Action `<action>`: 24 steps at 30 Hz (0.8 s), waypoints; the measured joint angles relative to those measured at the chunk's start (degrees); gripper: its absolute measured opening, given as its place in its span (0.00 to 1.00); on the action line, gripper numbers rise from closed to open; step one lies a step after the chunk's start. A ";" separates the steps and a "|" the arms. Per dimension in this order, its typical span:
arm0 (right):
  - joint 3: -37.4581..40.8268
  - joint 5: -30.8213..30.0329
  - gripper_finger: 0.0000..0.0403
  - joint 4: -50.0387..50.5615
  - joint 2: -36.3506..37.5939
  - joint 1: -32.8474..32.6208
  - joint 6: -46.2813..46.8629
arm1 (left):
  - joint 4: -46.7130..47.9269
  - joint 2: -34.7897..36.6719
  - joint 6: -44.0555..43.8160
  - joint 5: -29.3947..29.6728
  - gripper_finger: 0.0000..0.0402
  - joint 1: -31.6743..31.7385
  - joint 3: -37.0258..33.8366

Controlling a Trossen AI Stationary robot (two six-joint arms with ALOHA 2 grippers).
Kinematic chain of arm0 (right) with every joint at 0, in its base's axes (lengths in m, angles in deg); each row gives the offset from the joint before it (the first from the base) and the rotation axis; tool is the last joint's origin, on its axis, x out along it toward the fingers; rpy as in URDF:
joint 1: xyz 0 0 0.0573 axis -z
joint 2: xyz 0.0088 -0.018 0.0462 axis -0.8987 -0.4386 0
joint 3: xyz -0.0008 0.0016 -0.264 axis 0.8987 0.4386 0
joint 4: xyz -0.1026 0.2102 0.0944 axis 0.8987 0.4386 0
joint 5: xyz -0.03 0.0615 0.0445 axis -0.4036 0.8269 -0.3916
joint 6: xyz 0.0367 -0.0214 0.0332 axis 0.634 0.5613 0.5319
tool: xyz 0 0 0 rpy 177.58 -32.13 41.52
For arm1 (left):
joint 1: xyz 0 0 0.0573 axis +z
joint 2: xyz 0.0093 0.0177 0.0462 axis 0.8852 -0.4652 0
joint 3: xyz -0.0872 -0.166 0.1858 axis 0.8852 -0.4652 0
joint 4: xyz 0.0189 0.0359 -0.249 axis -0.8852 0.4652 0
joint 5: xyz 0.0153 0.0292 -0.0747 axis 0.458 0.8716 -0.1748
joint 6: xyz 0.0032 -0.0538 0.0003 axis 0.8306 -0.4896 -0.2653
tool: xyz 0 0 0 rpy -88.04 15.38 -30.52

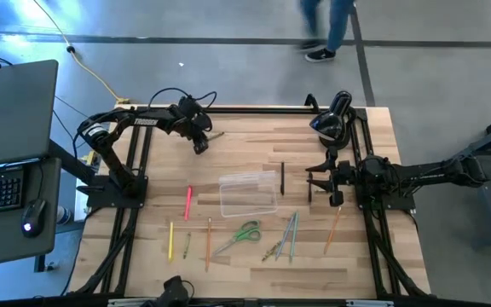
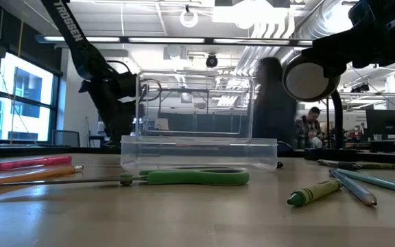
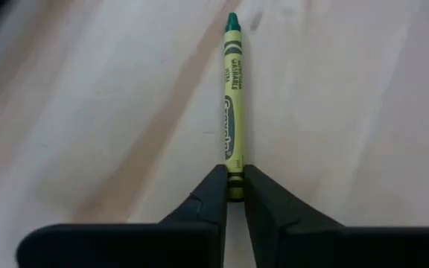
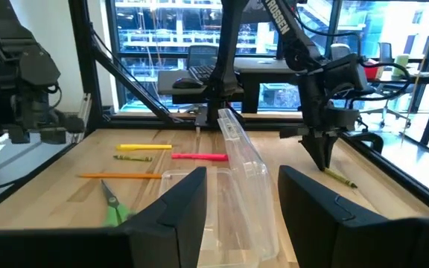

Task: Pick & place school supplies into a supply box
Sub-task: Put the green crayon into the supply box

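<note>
From above, you have a pale wooden bench on a grey floor, with a laptop stand off its left edge and a person's legs crossing the floor beyond the far edge. Your left gripper is down near the far left part of the bench, with a thin crayon poking out beside it. The clear supply box sits in the middle of the bench, its lid open. Your right gripper waits just right of the box, near a black rounded device at the far right corner. Toward the near edge lie a pink pen, a yellow crayon, an orange pencil, green-handled scissors and a bundle of light blue pencils.

At bench height, the supply box stands behind the scissors, with a green crayon lying to one side and the pink pen to the other. A person shows in the room behind.

In your left wrist view, the two dark fingers are clamped on the end of a yellow-green crayon that lies on the wood.

In your right wrist view, the fingers stand wide apart and empty over the supply box, and the left gripper is farther off with its tips on the crayon.
</note>
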 joint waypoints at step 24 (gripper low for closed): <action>0.02 0.62 0.36 3.42 -0.04 -0.01 -0.28 | 4.89 0.25 -6.45 11.02 0.36 -8.66 1.32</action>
